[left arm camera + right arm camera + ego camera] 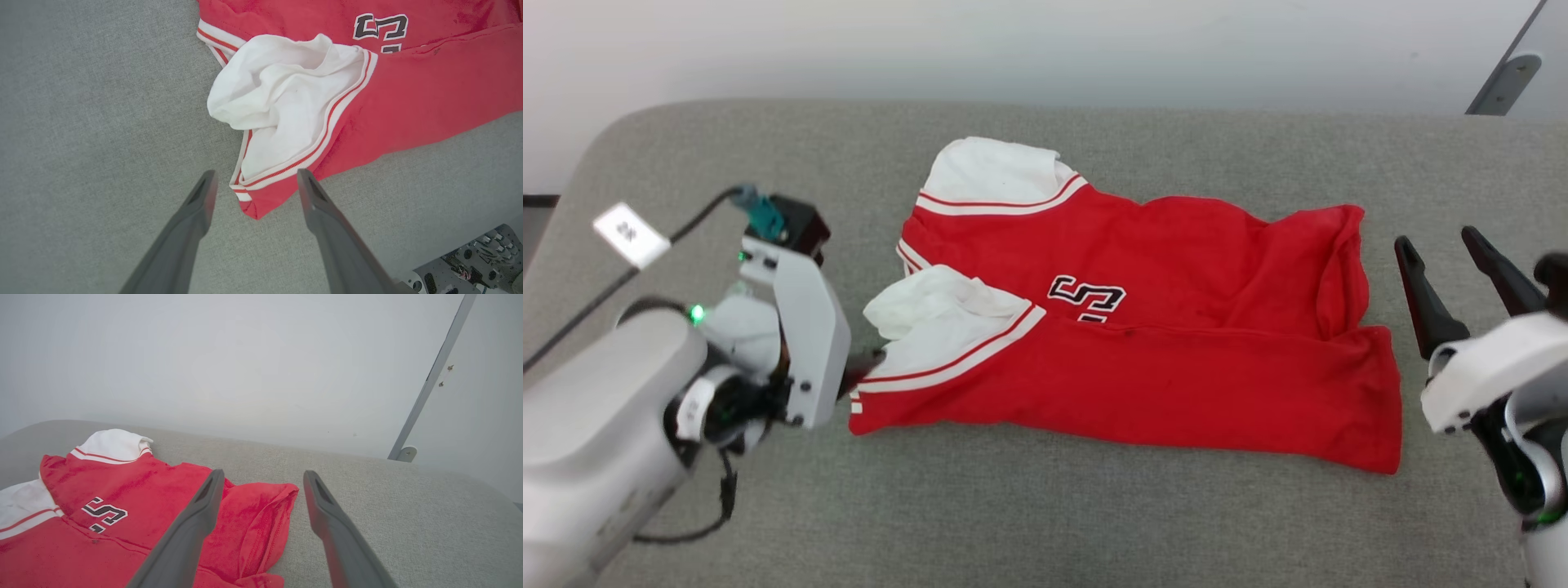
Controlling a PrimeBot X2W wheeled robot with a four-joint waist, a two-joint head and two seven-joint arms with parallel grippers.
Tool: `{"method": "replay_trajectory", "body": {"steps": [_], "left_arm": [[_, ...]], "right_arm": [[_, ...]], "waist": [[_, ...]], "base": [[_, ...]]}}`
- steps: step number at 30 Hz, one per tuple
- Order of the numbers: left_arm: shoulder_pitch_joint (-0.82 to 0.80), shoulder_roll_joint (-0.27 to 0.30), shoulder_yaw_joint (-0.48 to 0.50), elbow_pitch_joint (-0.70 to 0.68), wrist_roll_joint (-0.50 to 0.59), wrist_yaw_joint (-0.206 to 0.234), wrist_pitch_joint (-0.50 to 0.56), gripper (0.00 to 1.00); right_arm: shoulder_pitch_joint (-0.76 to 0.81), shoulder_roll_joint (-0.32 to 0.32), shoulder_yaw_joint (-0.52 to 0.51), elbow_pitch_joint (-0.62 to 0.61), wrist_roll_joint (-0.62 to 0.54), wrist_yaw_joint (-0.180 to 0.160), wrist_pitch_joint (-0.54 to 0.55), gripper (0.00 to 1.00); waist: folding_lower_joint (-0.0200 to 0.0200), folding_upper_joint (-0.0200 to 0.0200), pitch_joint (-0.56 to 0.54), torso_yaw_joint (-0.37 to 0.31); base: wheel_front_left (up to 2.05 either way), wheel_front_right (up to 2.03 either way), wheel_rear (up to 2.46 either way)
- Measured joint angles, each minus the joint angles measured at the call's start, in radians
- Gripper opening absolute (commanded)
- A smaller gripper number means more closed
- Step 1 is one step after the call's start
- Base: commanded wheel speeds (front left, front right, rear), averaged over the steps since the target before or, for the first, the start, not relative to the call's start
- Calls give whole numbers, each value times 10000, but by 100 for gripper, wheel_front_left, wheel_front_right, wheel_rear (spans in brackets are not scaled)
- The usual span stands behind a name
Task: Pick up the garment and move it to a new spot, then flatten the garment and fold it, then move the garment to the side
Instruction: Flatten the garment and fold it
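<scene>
The garment (1143, 327) lies at the middle of the grey padded surface (1094, 506), doubled lengthwise, its near half laid over so the fold edge cuts across the black-and-white chest print. One white sleeve (992, 175) lies flat at the far left, the other sleeve (286, 102) is bunched at the near left with striped trim showing, and the hem end on the right is rumpled. My left gripper (253, 179) stands wide open and empty, fingers either side of the garment's near-left corner; my right gripper (1437, 242) is likewise spread wide, holding nothing, just off the hem end.
</scene>
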Motion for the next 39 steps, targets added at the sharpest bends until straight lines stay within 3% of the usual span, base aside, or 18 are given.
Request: {"method": "replay_trajectory", "body": {"steps": [6,11,20,32,33,34,35,39], "left_arm": [[631,556,-92,-899,-341,713,462,100],[1146,652,-44,-924,-640,922,288,100],[1512,403,130,207,-825,614,-435,100],[1463,-360,276,2454,-1342,144,-324,100],[1421,-410,288,2568,-1400,44,-311,55],[1385,-474,303,2669,-1409,-69,-297,19],[1358,-516,337,2794,-1473,-151,-293,0],[1248,-681,336,3135,-1526,-385,-242,0]], "right_arm": [[934,708,-704,-1237,-842,0,-633,100],[1581,1273,-1003,-2134,-1300,0,-957,100],[2298,1923,-1308,-2821,-1475,0,-936,100],[2397,2075,-1388,-2941,-1507,0,-502,100],[2410,2084,-1388,-2915,-1505,0,-403,100],[2425,2104,-1390,-2874,-1465,0,-274,100],[2446,2119,-1388,-2815,-1384,0,-86,100],[2495,2065,-1331,-2460,-1049,0,794,100]], "waist": [[0,0,-126,-140],[0,0,-95,-389],[0,-1,203,-831],[0,0,693,-1244],[0,0,724,-1254],[0,0,750,-1258],[0,0,770,-1257],[0,0,819,-1194]], "base": [[0,0,0],[0,0,0],[0,0,0],[0,0,0],[0,0,0],[0,0,0],[0,0,0],[0,0,0]]}}
